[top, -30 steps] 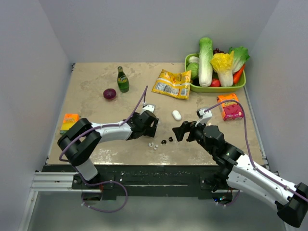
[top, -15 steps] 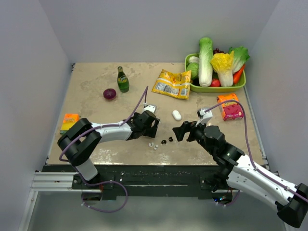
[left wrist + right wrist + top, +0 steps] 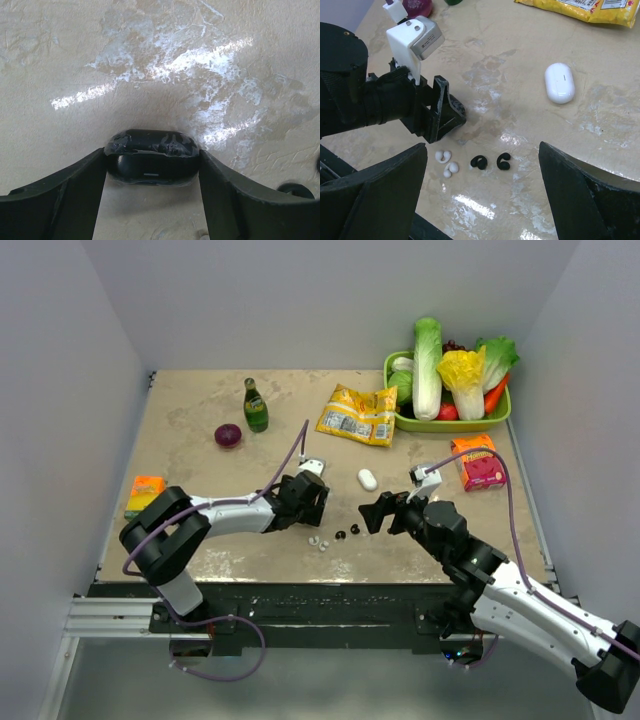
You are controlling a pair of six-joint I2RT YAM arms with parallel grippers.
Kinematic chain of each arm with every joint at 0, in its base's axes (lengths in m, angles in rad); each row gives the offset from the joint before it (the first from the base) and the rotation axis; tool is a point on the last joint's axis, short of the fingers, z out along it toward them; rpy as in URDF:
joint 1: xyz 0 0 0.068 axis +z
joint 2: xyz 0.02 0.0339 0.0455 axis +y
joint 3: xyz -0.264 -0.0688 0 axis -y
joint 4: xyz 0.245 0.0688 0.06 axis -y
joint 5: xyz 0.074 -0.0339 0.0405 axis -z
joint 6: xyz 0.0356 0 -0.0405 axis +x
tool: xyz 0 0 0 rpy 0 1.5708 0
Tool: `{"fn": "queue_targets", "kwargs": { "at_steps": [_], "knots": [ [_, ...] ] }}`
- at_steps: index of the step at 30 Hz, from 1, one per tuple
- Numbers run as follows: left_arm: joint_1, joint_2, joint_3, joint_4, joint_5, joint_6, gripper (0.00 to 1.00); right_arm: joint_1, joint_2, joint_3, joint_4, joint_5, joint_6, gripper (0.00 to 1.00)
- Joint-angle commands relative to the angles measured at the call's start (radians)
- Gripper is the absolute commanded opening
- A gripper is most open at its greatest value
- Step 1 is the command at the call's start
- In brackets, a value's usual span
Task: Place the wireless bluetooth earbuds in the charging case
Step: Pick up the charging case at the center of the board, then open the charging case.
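Table [image 3: 200,410]: beige, mottled and glossy, walled in by grey panels.
Green tray [image 3: 450,426]: at the far right corner, piled with vegetables, among them a long napa cabbage [image 3: 428,365].
Left arm [image 3: 215,512]: stretched low across the near left of the table, reaching toward the middle.
Right arm [image 3: 500,585]: coming in from the near right, pointing at the middle.
Yellow snack bag [image 3: 358,415]: lying flat just left of the tray.
Red box [image 3: 477,462]: near the right edge, in front of the tray.
Green bottle [image 3: 255,407]: upright at the far left, with a red onion [image 3: 228,435] just beside it.
Orange packet [image 3: 146,492]: at the left edge.
Left gripper [image 3: 152,165]: down at the table, pinching a black oval case [image 3: 150,150] by both ends.
Right gripper [image 3: 482,147]: spread wide, holding nothing, facing the left gripper across the small parts.
Charging case [image 3: 560,82]: white, shut, lying alone on the table, beyond both grippers and apart from them.
White earbuds [image 3: 442,156]: side by side on the table near the front edge, just beside the left gripper, well apart from the charging case.
Black earbuds [image 3: 479,161]: two, just right of the white pair.
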Motion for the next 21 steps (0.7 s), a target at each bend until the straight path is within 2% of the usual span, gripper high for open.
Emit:
{"fn": "queue_targets", "kwargs": {
  "at_steps": [1,5,7,10,11,12,14,15,17,18,21],
  "knots": [
    [-0.009,-0.043,-0.074,-0.048,0.011,0.027,0.02,0.002,-0.004,0.027,0.003,-0.006,0.010,0.96],
    [-0.028,-0.172,-0.109,0.077,-0.010,0.072,0.00,0.002,0.040,0.097,-0.007,-0.031,0.010,0.96],
    [-0.037,-0.270,-0.137,0.212,-0.026,0.092,0.00,0.002,0.062,0.128,-0.030,-0.036,0.004,0.96],
    [-0.046,-0.426,-0.249,0.426,-0.014,0.125,0.00,0.002,0.091,0.186,-0.054,-0.059,-0.011,0.96],
    [-0.048,-0.466,-0.328,0.494,0.002,0.135,0.00,0.002,0.096,0.214,-0.062,-0.066,-0.008,0.96],
    [-0.048,-0.539,-0.372,0.643,0.058,0.153,0.00,0.002,0.108,0.226,-0.069,-0.074,-0.008,0.96],
    [-0.051,-0.594,-0.506,0.805,0.115,0.179,0.00,0.001,0.113,0.251,-0.071,-0.105,-0.007,0.96],
    [-0.052,-0.627,-0.563,1.015,0.179,0.206,0.00,0.002,0.113,0.255,-0.063,-0.115,-0.008,0.96],
    [-0.057,-0.635,-0.716,1.245,0.206,0.233,0.00,0.002,0.114,0.263,-0.045,-0.137,-0.019,0.96],
    [-0.057,-0.623,-0.758,1.440,0.230,0.259,0.00,0.002,0.116,0.267,-0.045,-0.155,-0.025,0.96],
    [-0.058,-0.570,-0.841,1.693,0.298,0.329,0.00,0.002,0.146,0.295,-0.068,-0.212,-0.070,0.96]
  ]
}}
